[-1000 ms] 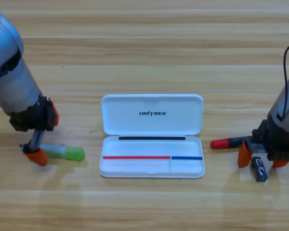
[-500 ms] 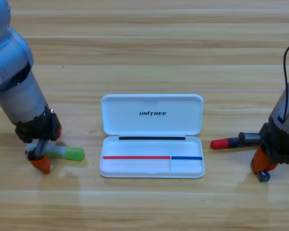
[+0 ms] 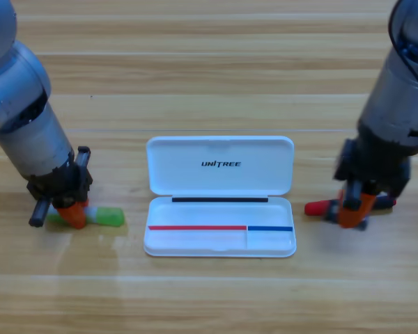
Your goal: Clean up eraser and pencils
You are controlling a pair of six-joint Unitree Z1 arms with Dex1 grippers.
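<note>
We start at the lower middle of the frame, where the white case (image 3: pixel 219 196) lies open, its tray toward the bottom edge and its lid folded back toward the top. At lower left the left gripper (image 3: pixel 72 211) is down on the green pencil (image 3: pixel 101 216), which lies flat on the table (image 3: pixel 209 76) with its green end poking out to the right; the orange jaws seem clenched across its pale end. At lower right the right gripper (image 3: pixel 350 210) sits over the black pencil (image 3: pixel 320 207), whose red tip points left toward the case; those jaws are closed on the eraser. The eraser is partly visible, held in that gripper. To do this step well, we should lift each piece straight up until it is well off the wood, keep the pencil level, and carry it over the tray's long compartment before releasing.
</note>
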